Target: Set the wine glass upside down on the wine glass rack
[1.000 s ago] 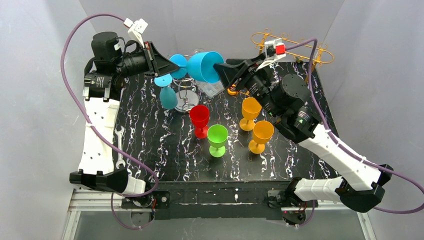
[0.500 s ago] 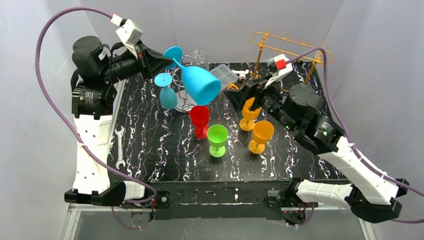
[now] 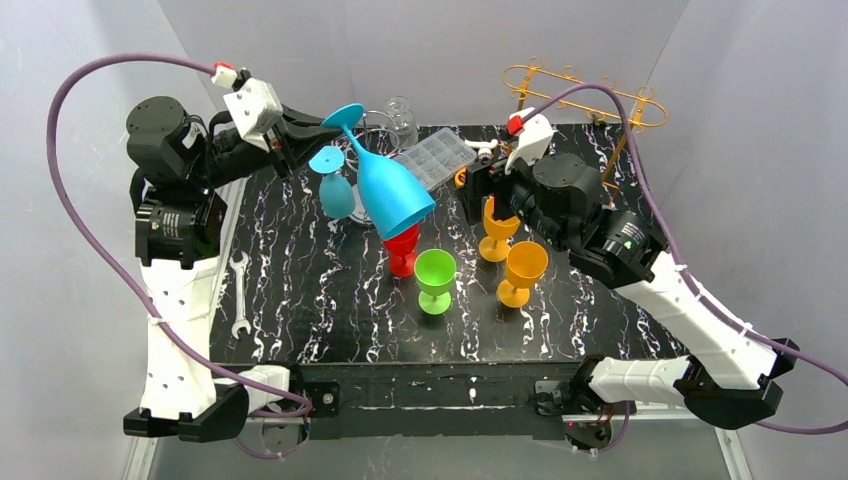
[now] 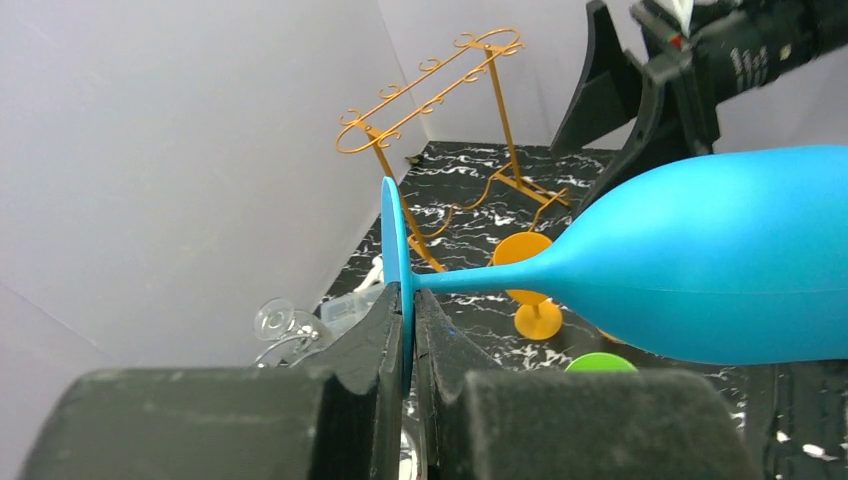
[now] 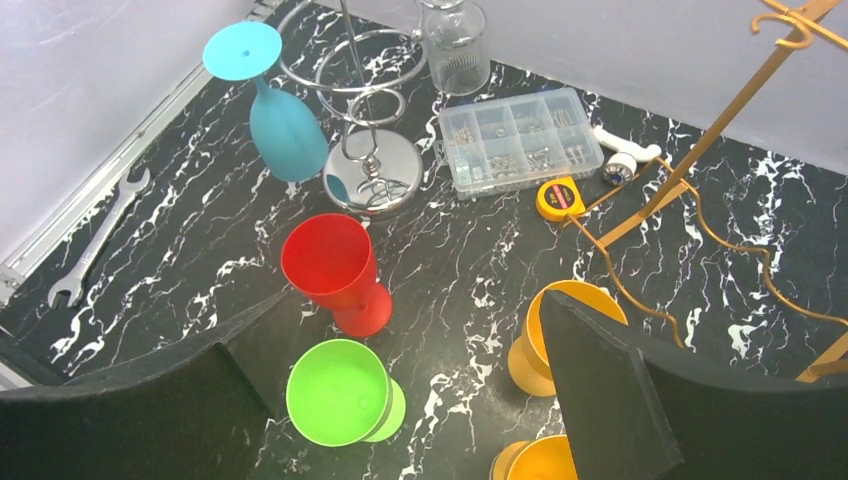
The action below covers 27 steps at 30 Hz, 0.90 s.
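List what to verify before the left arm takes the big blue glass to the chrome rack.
1. Grip: the left gripper pinches the glass by its foot rim. Ok.
2. The right gripper is open and apart from the glass. Ok.
3. Glass inverted: foot is up and bowl down, but tilted. Not ok.
4. Clearance over the red cup: the bowl overlaps it in the top view, so the gap is unclear. Cannot tell.
5. Free slot: the chrome rack carries two glasses, and the other rings look free. Ok.
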Each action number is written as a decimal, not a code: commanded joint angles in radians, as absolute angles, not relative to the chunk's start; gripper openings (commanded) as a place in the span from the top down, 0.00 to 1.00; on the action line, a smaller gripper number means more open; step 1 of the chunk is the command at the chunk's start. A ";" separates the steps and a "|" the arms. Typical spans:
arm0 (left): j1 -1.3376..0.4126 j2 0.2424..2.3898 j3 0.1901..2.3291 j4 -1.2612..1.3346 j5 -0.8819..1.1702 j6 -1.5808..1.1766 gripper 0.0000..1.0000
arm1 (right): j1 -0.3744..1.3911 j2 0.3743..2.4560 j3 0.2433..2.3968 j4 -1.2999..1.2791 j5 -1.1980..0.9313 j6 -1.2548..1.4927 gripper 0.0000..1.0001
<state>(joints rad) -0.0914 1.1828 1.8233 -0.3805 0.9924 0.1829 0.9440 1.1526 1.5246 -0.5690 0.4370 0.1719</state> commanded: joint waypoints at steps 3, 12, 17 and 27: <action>-0.089 1.132 1.764 -0.363 1.029 0.409 1.00 | 0.945 1.160 1.633 -0.592 0.423 0.132 0.02; -0.089 1.062 1.661 -0.337 1.156 0.653 1.00 | 0.945 1.157 1.663 -0.475 0.167 0.099 0.02; -0.098 1.022 1.616 -0.336 1.168 0.776 1.00 | 0.945 1.195 1.735 -0.469 0.023 0.110 0.02; -0.098 0.946 1.527 -0.336 1.185 1.024 1.00 | 0.945 1.245 1.702 -0.323 -0.254 0.248 0.02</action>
<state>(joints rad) -0.0940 0.9745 1.5501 -0.3485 1.1481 0.8673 0.9436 1.2243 1.7000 -0.4606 -0.0834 0.1730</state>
